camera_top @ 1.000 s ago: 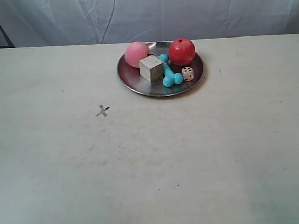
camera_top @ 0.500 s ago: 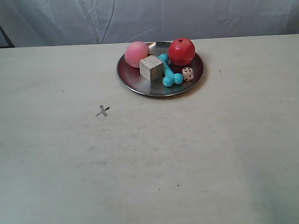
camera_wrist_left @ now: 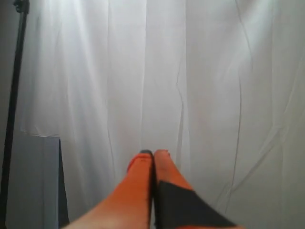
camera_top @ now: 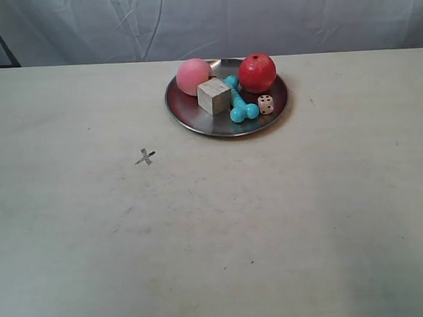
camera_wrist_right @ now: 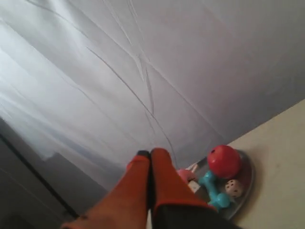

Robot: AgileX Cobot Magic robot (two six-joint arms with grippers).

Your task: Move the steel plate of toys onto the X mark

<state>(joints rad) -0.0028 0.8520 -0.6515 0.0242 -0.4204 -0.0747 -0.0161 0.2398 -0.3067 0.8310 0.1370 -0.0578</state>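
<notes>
The steel plate rests on the table at the back, right of centre. It holds a pink peach ball, a red apple ball, a pale wooden cube, a turquoise bone and a white die. The X mark lies on the table in front of the plate and to its left, apart from it. Neither arm shows in the exterior view. My left gripper is shut, facing a white curtain. My right gripper is shut, and beyond it are the plate, apple, bone and die.
A white curtain hangs behind the table's far edge. A dark stand pole rises at the side of the left wrist view. The pale tabletop stretches wide in front of the plate.
</notes>
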